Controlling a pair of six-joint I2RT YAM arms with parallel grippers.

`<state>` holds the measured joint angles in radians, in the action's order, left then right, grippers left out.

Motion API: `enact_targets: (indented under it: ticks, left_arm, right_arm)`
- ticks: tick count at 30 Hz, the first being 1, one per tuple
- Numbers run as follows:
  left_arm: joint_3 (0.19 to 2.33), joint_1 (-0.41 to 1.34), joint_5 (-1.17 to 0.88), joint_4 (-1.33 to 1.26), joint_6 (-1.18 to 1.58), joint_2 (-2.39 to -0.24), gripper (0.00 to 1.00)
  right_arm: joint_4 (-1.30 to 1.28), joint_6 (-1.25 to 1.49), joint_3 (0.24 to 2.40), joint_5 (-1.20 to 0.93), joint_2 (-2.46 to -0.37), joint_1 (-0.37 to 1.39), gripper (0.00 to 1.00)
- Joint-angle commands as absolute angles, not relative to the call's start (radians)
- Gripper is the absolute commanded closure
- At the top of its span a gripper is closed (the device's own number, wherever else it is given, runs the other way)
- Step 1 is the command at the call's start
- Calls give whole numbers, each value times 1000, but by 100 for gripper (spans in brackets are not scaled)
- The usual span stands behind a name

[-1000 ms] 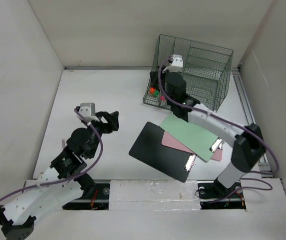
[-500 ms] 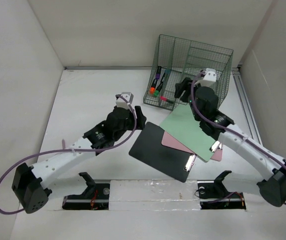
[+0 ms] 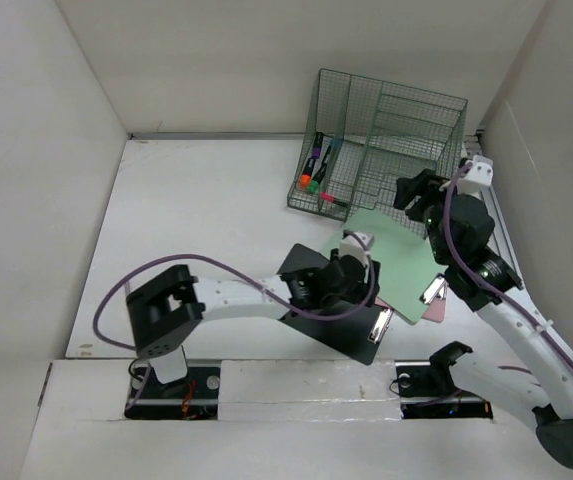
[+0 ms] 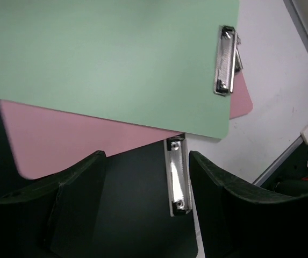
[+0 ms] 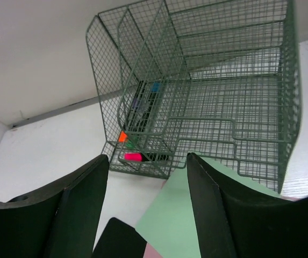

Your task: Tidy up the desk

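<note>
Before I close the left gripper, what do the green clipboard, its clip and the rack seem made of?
Green clipboard: smooth matte board, probably plastic, thin flat edge. Its clip: shiny metal, bright glints. Rack: dark green coated wire mesh, see-through grid.

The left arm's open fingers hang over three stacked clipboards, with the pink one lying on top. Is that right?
Not quite. The green clipboard lies on top; the pink clipboard sits under it, over the black clipboard. The left wrist view shows this. The left arm's fingers are indeed open above the stack.
</note>
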<state>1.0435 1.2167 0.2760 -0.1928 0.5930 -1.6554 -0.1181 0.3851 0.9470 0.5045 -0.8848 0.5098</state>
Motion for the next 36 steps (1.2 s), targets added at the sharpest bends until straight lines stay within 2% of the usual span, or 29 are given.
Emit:
enact_targets:
  ticks: [1, 5, 7, 8, 9, 11, 15, 21, 34, 35, 36]
  left_arm:
    - [1159, 1281, 282, -253, 525, -1741, 42]
    - [1265, 1304, 247, -252, 465, -1871, 41]
    - [1347, 1304, 229, -245, 427, -1940, 40]
    - [1377, 1304, 222, -245, 372, -1965, 40]
    - [1514, 1304, 201, -235, 294, -2047, 40]
    - [1548, 1304, 179, -247, 261, -2102, 40]
    - [1757, 1304, 147, -206, 157, -2258, 40]
    - [1949, 1304, 146, -160, 129, -2402, 38]
    - [1987, 1304, 210, -172, 98, -2477, 44]
    - [1983, 1304, 207, -176, 94, -2479, 45]
    - [1982, 1304, 201, -178, 84, -2480, 50]
  right_arm:
    - [-167, 399, 951, 489, -786, 480, 35]
    - [-230, 397, 988, 486, -733, 462, 35]
    - [-274, 393, 1006, 488, -716, 462, 39]
    - [-287, 393, 1021, 488, -697, 453, 44]
    - [-311, 393, 1038, 480, -663, 453, 58]
    - [-319, 391, 1046, 466, -655, 453, 64]
    - [-360, 388, 1080, 453, -634, 453, 63]
    - [-402, 373, 1114, 442, -637, 453, 57]
    - [-379, 370, 1095, 379, -664, 453, 55]
    - [-377, 370, 1094, 376, -667, 453, 55]
    - [-373, 370, 1092, 368, -663, 453, 55]
